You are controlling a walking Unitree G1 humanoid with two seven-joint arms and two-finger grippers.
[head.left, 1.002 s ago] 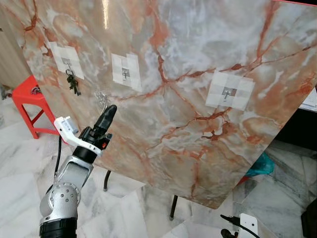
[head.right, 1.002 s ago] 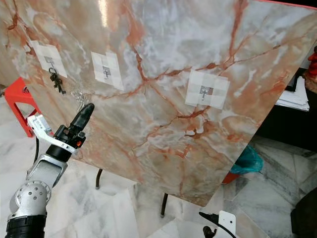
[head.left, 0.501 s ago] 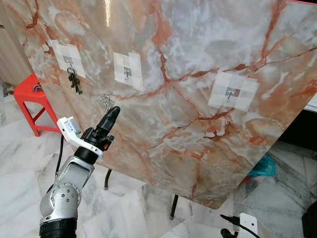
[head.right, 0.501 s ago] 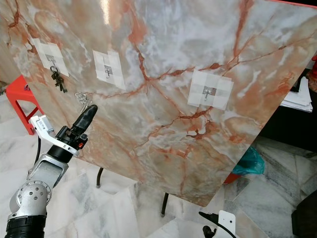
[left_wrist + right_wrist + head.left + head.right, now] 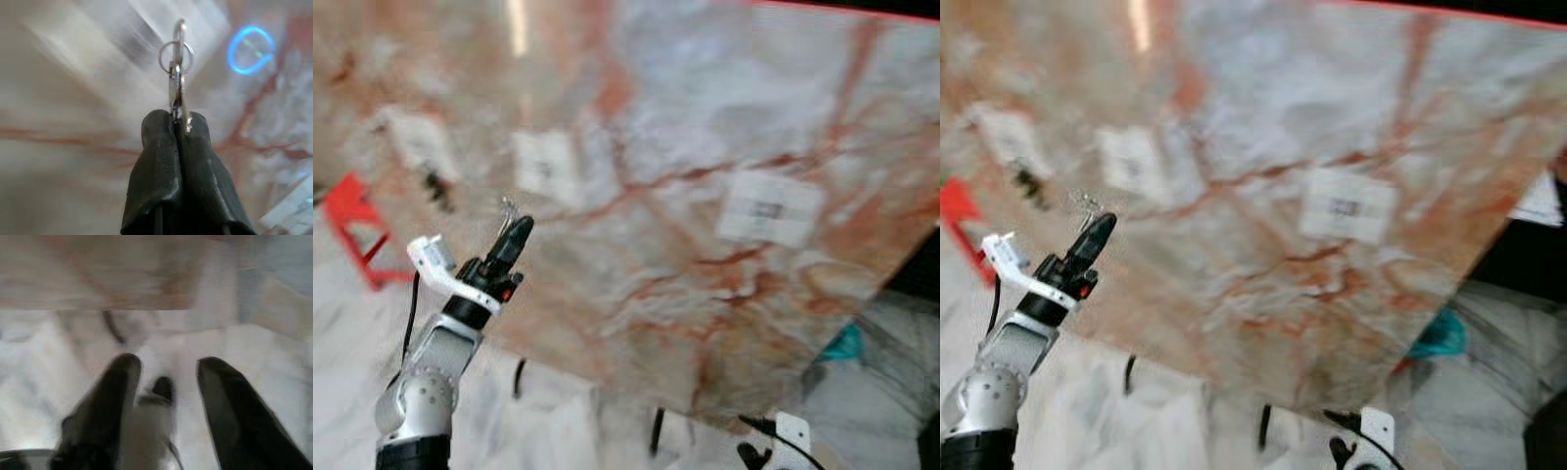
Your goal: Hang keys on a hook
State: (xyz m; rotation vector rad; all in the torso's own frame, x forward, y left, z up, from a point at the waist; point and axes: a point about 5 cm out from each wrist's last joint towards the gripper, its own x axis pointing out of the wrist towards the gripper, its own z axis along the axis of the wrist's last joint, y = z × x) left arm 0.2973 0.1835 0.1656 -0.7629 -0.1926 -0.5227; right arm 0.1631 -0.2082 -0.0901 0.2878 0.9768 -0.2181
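Left hand: fingers pressed together on the keys, ring uppermost, raised before the marble panel.
Taped hooks, left to right: one with a dark bunch, at 10 o'clock from the hand; middle hook, at 1 o'clock; far hook, at 3 o'clock.
Advice: hold the ring open-side to the chosen hook, lift over, lower.
Right hand: fingers apart, low over the floor.
Writing: none legible; blurred.
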